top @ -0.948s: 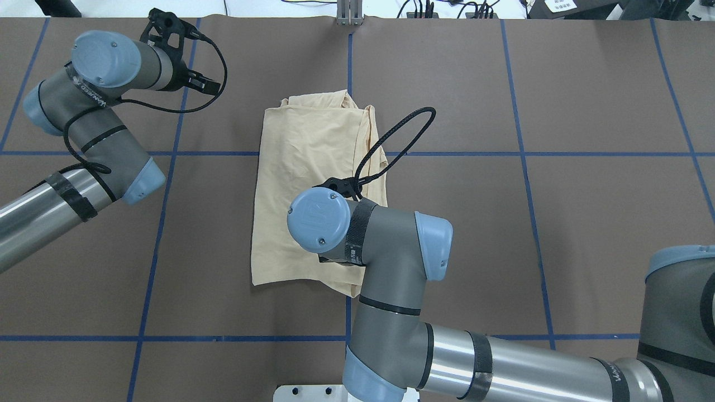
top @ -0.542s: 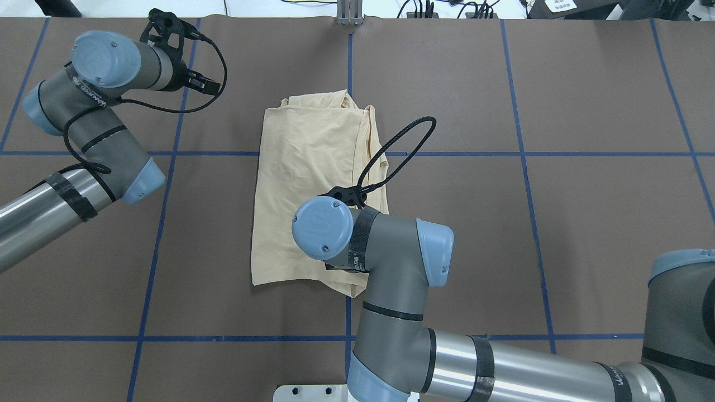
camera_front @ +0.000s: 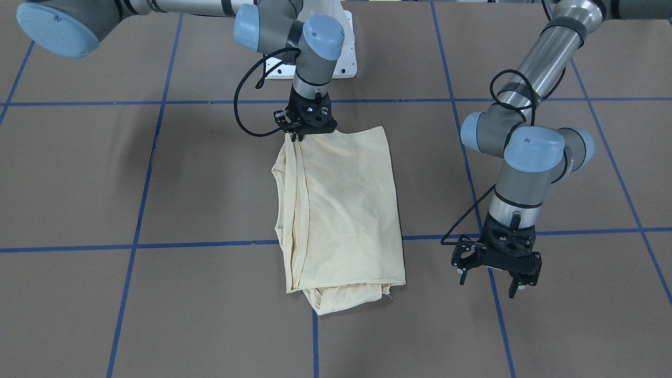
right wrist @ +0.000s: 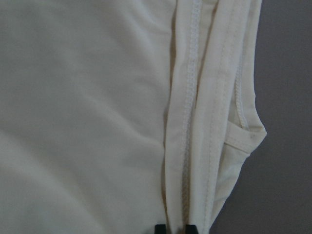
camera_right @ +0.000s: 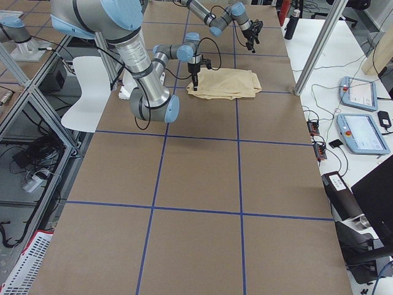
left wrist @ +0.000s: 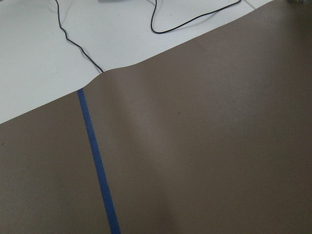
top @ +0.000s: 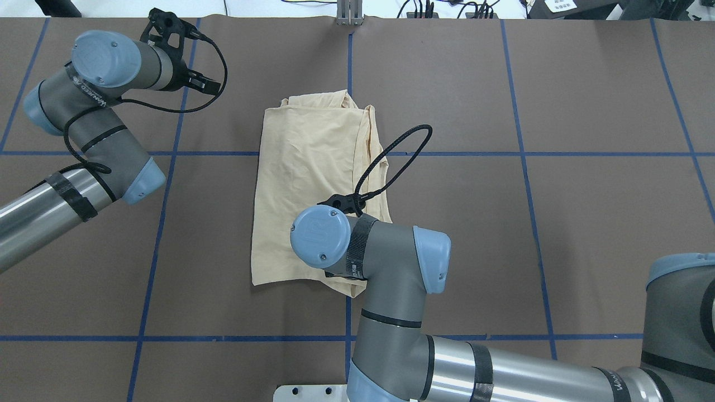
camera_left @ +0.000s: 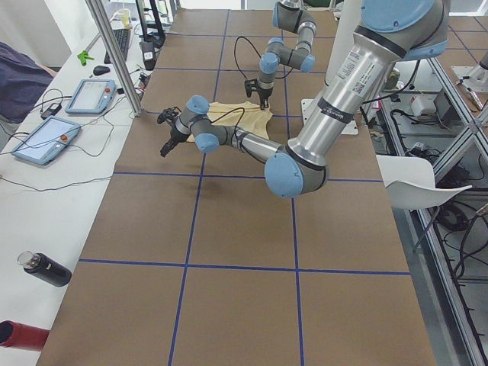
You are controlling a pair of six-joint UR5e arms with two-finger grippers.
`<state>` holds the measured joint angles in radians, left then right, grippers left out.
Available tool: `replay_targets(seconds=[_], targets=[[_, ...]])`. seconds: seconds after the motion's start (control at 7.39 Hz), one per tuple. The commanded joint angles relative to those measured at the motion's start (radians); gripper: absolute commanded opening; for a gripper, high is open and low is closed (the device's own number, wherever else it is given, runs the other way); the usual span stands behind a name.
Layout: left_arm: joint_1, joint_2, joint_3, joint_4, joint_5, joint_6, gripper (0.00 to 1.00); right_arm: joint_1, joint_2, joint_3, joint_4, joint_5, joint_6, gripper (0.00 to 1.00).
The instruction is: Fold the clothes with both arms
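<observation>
The pale cream-yellow shirt [top: 304, 173] lies folded into a long rectangle in the middle of the table, plain side up, with no print showing. It also shows in the front view [camera_front: 341, 210]. My right gripper [camera_front: 298, 137] is at the shirt's corner nearest the robot. In the right wrist view its fingertips [right wrist: 191, 227] stand close together on the stitched hem [right wrist: 187, 122], not yet shut on it. In the overhead view the right wrist hides the gripper. My left gripper [camera_front: 488, 284] is open and empty, hovering over bare table beside the shirt's far end; it also shows overhead [top: 190, 53].
Brown paper with blue tape lines [top: 519, 153] covers the table. The left wrist view shows the paper's far edge [left wrist: 161, 51] with a white surface and black cables [left wrist: 73, 44] beyond. Tablets [camera_right: 362, 132] lie on a side bench.
My right wrist has moved a little toward the robot's base over the shirt's near end. The shirt's outline has barely changed. The left arm has not moved.
</observation>
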<state>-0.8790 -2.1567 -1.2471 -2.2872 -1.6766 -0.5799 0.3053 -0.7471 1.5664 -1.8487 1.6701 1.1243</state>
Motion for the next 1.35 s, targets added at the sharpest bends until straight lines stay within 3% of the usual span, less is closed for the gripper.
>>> replay_targets(seconds=[0.0, 0.14, 0.41, 0.54, 0.81, 0.95, 1.08, 1.22], targets=[[0.0, 0.0, 0.0, 0.0, 0.0, 0.0, 1.0, -0.002, -0.001, 0.0, -0.017, -0.007, 0.0, 0.07], [0.0, 0.0, 0.0, 0.0, 0.0, 0.0, 1.0, -0.002, -0.001, 0.001, -0.036, -0.018, 0.002, 0.0], [0.0, -0.002, -0.002, 0.0, -0.009, 0.0, 1.0, 0.005, -0.033, 0.021, -0.047, -0.035, 0.002, 0.0], [0.0, 0.0, 0.0, -0.002, -0.04, 0.0, 1.0, 0.017, -0.084, 0.071, -0.047, -0.036, 0.002, 0.0], [0.0, 0.0, 0.0, -0.002, -0.043, 0.0, 1.0, 0.014, -0.24, 0.263, -0.043, -0.036, 0.024, 0.0], [0.0, 0.0, 0.0, -0.002, -0.043, 0.0, 1.0, -0.004, -0.25, 0.27, -0.037, -0.039, 0.094, 0.0], [0.0, 0.0, 0.0, 0.0, -0.043, 0.002, 1.0, -0.027, -0.247, 0.267, -0.032, -0.07, 0.17, 0.37], [0.0, 0.0, 0.0, 0.0, -0.044, 0.002, 1.0, -0.029, -0.242, 0.271, -0.032, -0.079, 0.173, 0.99]])
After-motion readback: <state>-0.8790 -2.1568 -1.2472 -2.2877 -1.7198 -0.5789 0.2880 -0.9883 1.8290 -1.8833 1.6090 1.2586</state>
